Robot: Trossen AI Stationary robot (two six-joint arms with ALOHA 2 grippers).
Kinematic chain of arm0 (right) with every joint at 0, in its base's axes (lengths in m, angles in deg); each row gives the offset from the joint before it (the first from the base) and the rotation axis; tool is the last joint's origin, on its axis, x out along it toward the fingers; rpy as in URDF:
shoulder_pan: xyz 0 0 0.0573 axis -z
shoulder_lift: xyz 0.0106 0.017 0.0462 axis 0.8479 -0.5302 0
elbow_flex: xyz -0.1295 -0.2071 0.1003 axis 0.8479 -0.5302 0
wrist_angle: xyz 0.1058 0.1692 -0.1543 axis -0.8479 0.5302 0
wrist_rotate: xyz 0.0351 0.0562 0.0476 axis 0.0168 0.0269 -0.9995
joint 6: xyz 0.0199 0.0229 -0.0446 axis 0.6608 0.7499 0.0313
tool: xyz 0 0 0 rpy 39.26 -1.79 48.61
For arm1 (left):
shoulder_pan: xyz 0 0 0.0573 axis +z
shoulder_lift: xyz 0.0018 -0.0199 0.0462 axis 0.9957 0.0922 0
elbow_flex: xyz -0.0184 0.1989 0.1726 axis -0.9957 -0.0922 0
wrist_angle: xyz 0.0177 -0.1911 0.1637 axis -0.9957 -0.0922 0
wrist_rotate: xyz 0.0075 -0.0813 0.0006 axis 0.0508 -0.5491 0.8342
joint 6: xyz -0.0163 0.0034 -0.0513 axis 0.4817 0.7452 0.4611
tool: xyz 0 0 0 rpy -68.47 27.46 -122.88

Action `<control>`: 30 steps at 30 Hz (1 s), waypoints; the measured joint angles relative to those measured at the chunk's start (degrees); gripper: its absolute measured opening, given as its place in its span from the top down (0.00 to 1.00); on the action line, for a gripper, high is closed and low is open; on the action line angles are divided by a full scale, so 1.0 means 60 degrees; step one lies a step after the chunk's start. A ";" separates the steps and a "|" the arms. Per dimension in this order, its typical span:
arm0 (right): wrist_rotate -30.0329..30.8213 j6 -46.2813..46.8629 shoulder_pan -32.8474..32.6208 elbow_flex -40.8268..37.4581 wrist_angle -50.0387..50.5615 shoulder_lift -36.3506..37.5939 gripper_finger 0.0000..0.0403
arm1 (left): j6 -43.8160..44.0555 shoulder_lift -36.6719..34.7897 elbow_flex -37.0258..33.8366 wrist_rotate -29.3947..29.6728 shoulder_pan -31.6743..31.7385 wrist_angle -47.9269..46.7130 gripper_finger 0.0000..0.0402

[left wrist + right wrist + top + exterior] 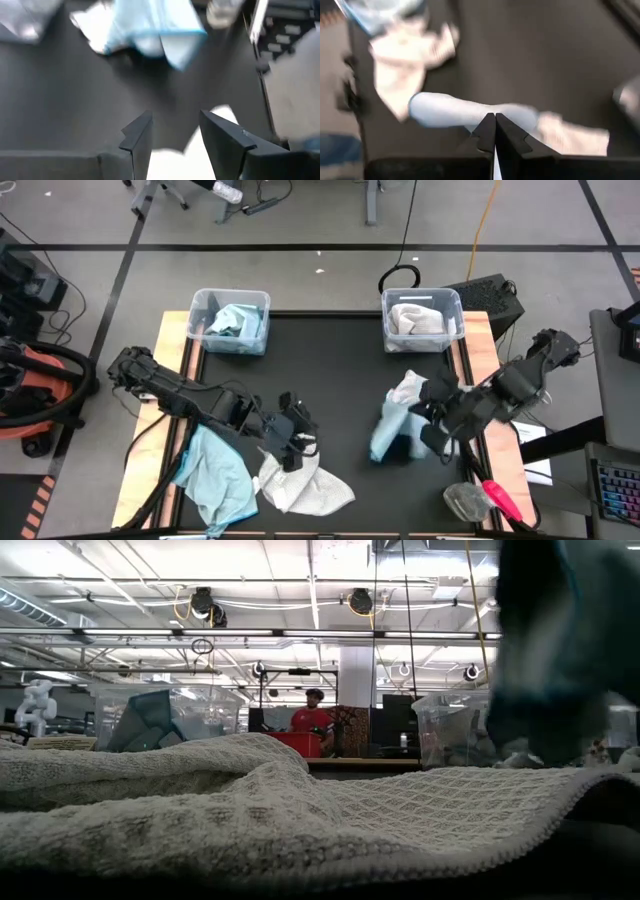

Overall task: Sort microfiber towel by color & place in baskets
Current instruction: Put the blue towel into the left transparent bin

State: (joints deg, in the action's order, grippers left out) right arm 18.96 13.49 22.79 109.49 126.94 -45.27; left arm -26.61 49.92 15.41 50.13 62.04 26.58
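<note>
right gripper [495, 120]: pinched on light blue towel [388, 425], near white-towel basket [422, 315] | left gripper [172, 132]: fingers apart, empty, over white towel [305, 488]

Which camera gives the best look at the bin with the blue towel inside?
The high view: the left basket shows whole from above, its blue towel inside. The low view shows it only far off behind a towel. The wrist views do not clearly show it.

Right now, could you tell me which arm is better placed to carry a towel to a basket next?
Right: the right gripper is shut on the blue towel; the left gripper hangs open.
</note>
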 joint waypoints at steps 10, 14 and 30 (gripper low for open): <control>0.0261 -0.3055 0.1296 0.1221 -0.2438 -0.0001 1.00 | -0.1301 -0.0004 0.0004 0.1380 0.0626 0.3297 0.41; 0.0018 -0.3957 0.1663 0.1221 -0.3571 -0.0117 1.00 | -0.1239 -0.0004 0.0004 0.1046 0.1007 0.4174 0.24; -0.1199 -0.6606 0.2612 0.1221 -0.7583 -0.0735 1.00 | -0.0947 -0.0004 0.0007 -0.1039 0.1664 0.5366 0.04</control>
State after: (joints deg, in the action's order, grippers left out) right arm 11.77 -26.14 38.46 116.82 81.44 -49.68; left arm -32.29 49.89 15.45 43.90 72.03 58.77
